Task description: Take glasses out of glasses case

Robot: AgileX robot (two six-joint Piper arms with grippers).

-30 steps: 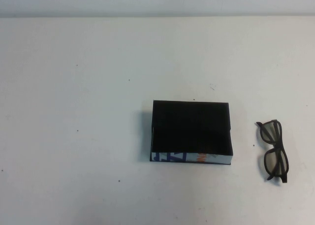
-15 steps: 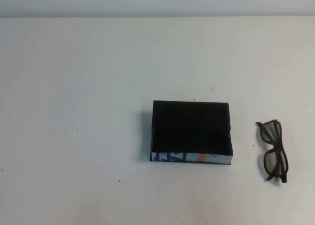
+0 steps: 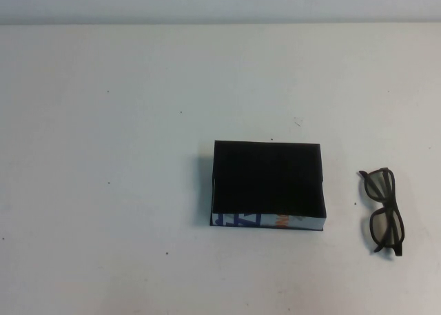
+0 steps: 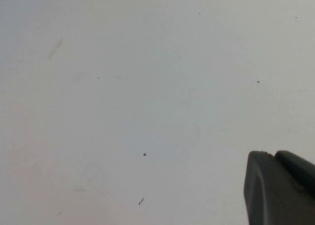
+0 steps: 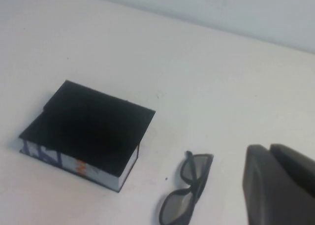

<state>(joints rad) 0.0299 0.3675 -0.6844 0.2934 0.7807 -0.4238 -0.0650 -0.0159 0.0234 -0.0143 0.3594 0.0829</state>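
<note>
The glasses case is a black open box with a dark interior, standing near the table's middle. Its white front side carries blue and orange letters. The case also shows in the right wrist view. The glasses, dark and thick-framed, lie folded on the table to the right of the case, apart from it. They also show in the right wrist view. My right gripper is shut and empty, held above the table near the glasses. My left gripper is shut and empty over bare table. Neither arm shows in the high view.
The white table has a few small dark specks. Its back edge meets a pale wall. Nothing else stands on the table.
</note>
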